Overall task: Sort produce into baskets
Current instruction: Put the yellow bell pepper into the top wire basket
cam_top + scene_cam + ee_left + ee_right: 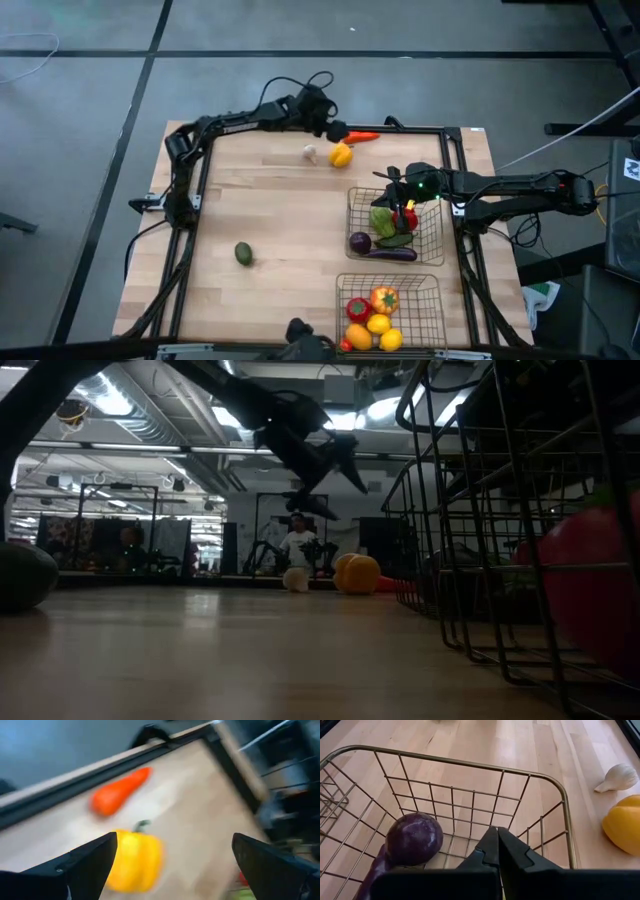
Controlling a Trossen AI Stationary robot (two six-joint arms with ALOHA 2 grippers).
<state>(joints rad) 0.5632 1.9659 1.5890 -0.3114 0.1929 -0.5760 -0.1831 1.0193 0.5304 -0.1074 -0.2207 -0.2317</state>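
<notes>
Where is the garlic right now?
High view: the garlic lies on the table's far side, just left of the yellow pepper, near the left gripper.

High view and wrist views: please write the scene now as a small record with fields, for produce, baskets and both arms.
left gripper: jaws open, at the far edge of the table, above the yellow pepper
right gripper: jaws shut, empty, over the upper basket
upper basket contents: purple eggplant, round purple piece, green and red pieces
lower basket contents: red, orange and yellow pieces
loose on table: yellow pepper, garlic, orange carrot-like piece, avocado
</notes>
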